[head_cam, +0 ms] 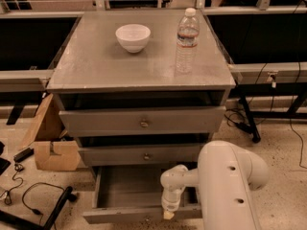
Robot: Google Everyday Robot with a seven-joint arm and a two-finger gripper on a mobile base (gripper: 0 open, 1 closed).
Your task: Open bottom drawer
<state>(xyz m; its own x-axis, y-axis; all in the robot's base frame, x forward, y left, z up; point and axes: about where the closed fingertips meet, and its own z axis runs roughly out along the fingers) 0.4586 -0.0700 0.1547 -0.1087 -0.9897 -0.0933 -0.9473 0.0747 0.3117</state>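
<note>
gripper [168, 214]: pointing down at the front edge of the bottom drawer [125, 193], right of its centre; whether it grasps anything cannot be told | bottom drawer: lowest in the grey cabinet [115, 68], standing pulled out, bare grey inside showing, knob faintly visible

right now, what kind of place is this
Probably a lab or workshop: metal-framed benches behind the grey cabinet, loose cables on the floor, a cardboard box. The robot's hand is at the front of the open bottom drawer.
</note>
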